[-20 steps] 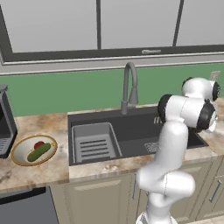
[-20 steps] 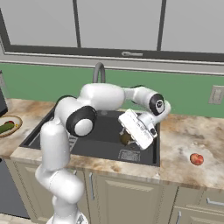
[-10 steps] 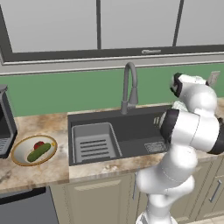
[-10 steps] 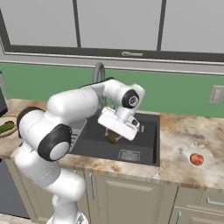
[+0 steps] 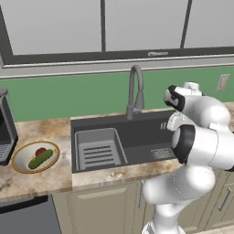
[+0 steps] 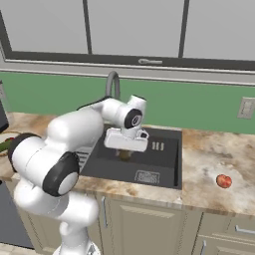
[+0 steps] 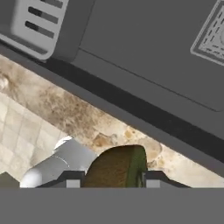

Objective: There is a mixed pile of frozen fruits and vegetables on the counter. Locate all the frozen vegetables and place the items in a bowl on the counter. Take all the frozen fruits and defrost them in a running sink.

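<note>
My gripper (image 6: pixel 125 151) hangs over the dark sink (image 6: pixel 164 169), shut on a rounded brown-and-green item (image 6: pixel 124 155). In the hand view the same item (image 7: pixel 117 162) sits between the two fingertips of my gripper (image 7: pixel 113 178), above the sink's front rim and the counter edge. A tan bowl (image 5: pixel 18 161) on the counter left of the sink (image 5: pixel 137 132) holds a green cucumber (image 5: pixel 40 159) and a small red piece (image 5: pixel 40 151). A red round fruit (image 6: pixel 224 181) lies on the counter right of the sink.
The grey faucet (image 5: pixel 135 91) arches over the back of the basin; it is the faucet (image 6: pixel 113 83) just behind my hand. A grey rack (image 5: pixel 98 148) fills the sink's left half. The drain (image 7: pixel 211 38) lies ahead. A dark appliance (image 5: pixel 4 132) stands far left.
My arm has swung leftward across the sink, carrying the brown-and-green item from the right side of the basin toward its middle. The grip has stayed shut on it.
</note>
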